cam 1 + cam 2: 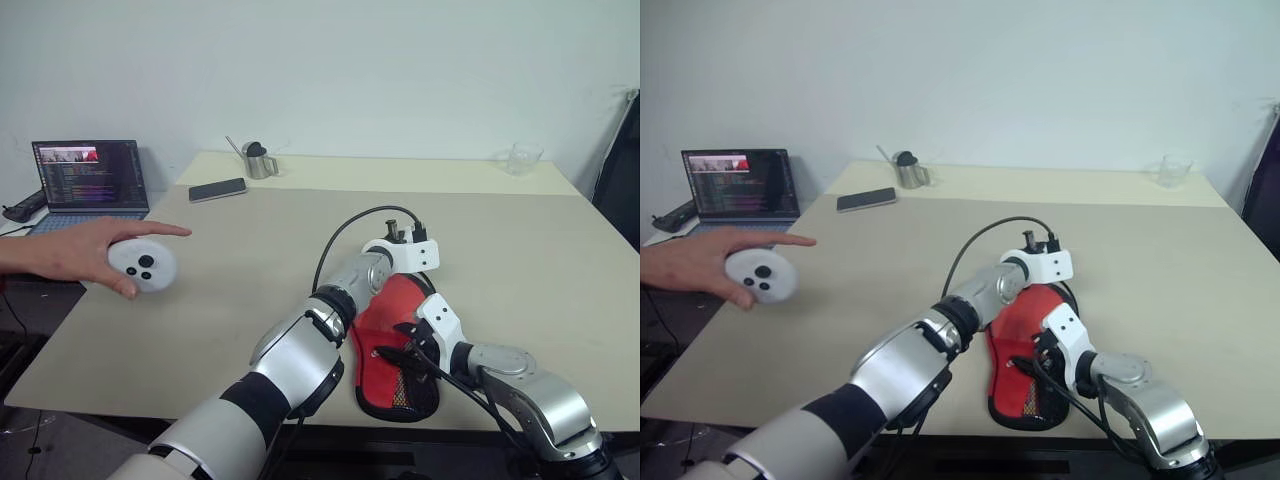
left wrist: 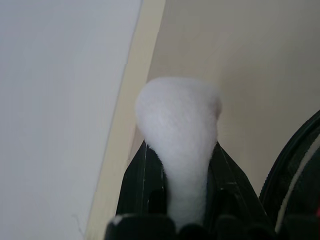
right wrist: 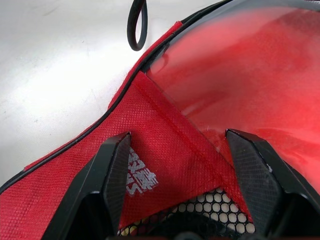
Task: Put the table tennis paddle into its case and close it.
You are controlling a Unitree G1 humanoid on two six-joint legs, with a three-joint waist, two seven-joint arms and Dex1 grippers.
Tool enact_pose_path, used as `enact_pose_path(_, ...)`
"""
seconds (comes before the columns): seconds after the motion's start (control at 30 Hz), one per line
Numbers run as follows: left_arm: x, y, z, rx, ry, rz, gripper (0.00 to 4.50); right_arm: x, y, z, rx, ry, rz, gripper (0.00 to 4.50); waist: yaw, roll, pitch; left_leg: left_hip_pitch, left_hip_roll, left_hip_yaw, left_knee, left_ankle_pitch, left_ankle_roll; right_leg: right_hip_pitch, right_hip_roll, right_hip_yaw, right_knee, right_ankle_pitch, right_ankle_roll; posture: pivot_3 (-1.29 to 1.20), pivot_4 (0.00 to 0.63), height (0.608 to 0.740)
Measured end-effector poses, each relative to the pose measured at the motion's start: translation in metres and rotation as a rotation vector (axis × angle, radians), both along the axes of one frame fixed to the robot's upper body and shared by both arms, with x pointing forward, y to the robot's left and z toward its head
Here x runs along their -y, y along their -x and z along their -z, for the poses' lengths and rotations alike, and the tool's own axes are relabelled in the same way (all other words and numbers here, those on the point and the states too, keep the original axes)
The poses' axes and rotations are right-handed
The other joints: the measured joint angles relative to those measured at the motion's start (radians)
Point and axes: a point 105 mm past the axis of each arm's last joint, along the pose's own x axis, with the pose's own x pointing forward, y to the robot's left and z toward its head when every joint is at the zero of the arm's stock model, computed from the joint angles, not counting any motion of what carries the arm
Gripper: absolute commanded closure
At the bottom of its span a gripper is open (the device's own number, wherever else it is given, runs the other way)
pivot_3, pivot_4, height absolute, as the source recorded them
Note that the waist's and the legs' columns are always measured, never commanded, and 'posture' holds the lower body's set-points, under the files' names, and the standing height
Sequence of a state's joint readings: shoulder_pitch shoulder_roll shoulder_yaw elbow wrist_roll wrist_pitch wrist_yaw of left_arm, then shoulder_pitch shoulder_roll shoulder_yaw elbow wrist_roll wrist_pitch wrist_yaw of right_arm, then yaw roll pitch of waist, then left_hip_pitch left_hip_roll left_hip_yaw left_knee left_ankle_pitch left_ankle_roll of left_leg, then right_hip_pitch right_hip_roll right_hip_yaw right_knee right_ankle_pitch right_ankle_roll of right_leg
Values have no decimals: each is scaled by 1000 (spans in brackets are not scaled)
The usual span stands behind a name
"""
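The case (image 1: 400, 392), red with a white logo and a black mesh pocket, lies near the table's front edge. The table tennis paddle (image 3: 250, 75) shows its glossy red face behind the case's clear plastic window. My left arm reaches across, and my left gripper (image 2: 181, 150) is shut on a white fluffy thing (image 2: 180, 120) at the case's far end. Beside it runs the case's black edge (image 2: 295, 170). My right gripper (image 3: 178, 137) is open at the case's near end, its fingers (image 3: 112, 170) standing wide apart over the red flap and logo. Whether they touch the fabric I cannot tell.
A person's hand holding a white controller (image 1: 142, 265) hovers over the table's left edge. A laptop (image 1: 90, 178) sits beyond it. A phone (image 1: 217, 189), a metal jug (image 1: 258, 160) and a glass (image 1: 524, 158) stand far back on the beige table (image 1: 250, 290).
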State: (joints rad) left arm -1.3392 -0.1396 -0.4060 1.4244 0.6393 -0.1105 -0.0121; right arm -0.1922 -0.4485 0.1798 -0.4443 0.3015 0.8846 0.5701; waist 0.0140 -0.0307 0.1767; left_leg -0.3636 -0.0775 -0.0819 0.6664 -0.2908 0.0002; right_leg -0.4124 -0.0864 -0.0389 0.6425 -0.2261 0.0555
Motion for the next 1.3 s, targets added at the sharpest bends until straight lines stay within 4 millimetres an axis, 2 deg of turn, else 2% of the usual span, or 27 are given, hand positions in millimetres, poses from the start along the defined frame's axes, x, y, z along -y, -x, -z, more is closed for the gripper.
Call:
enact_pose_path(0.07, -1, 1, 5, -42, 15, 0, 3124, 0, -1, 1, -6, -4, 0, 1234, 0, 0, 0, 0, 0, 0, 0, 0, 0, 0, 0, 0, 0, 0, 0, 0, 150, 740)
enact_pose_path(0.23, -9, 2, 24, -120, 20, -23, 1243, -4, -5, -1, -10, -17, -17, 1234, -5, 0, 0, 1, 0, 1, 0, 0, 0, 0, 0, 1, 1, 0, 0, 0, 150, 740)
enact_pose_path(0.33, -14, 0, 23, -113, 22, -38, 138, -6, -8, -1, -16, -18, -29, 1234, -9, 0, -1, 2, 0, 1, 0, 0, 1, 1, 0, 1, 1, 0, 0, 0, 150, 740)
enact_pose_path(0.37, -16, -1, 22, -109, 22, -44, 23, -7, -9, 0, -18, -19, -34, 1234, -11, 0, -1, 3, 1, 1, 0, -1, 2, 2, 0, 1, 1, 0, 0, 0, 150, 740)
enact_pose_path(0.6, -29, -6, 24, -146, 50, -71, 23, -10, -15, -1, -8, -13, -94, 1234, -20, -1, -4, 6, 1, 1, 0, -2, 3, 3, 1, 1, 3, 0, 0, 0, 150, 740)
enact_pose_path(0.73, -48, -12, 20, -215, 118, -71, 23, -1, -15, -4, -12, 12, -151, 1234, -18, -1, -4, 4, 1, 1, 1, 0, 1, 3, 1, 0, 2, 0, 0, 0, 150, 740)
enact_pose_path(0.87, -59, -13, 17, -269, 163, -41, 23, 10, -12, -7, -29, 36, -196, 1234, -14, -1, -4, 1, 0, 0, 3, 0, 1, 1, 0, 0, 1, 3, -5, 0, 150, 740)
enact_pose_path(1.07, -65, -4, 6, -412, 349, 128, 23, 29, -4, -12, -43, 136, -301, 1234, -14, -1, -4, -2, 0, 1, 5, -1, 2, -1, 0, 1, 0, 3, -5, 0, 150, 740)
enact_pose_path(1.17, -69, 6, 4, -513, 426, 238, 23, 30, -2, -19, -46, 166, -357, 1234, -15, -1, -3, -3, 0, 1, 6, -1, 2, -2, 0, 0, 1, 3, -5, 0, 150, 740)
enact_pose_path(1.3, -93, 15, -2, -555, 404, 336, 23, 32, -2, -37, -8, 190, -413, 1234, -20, -1, -3, -5, 1, 1, 8, -2, 2, -3, 0, 1, 1, 3, -6, 0, 150, 740)
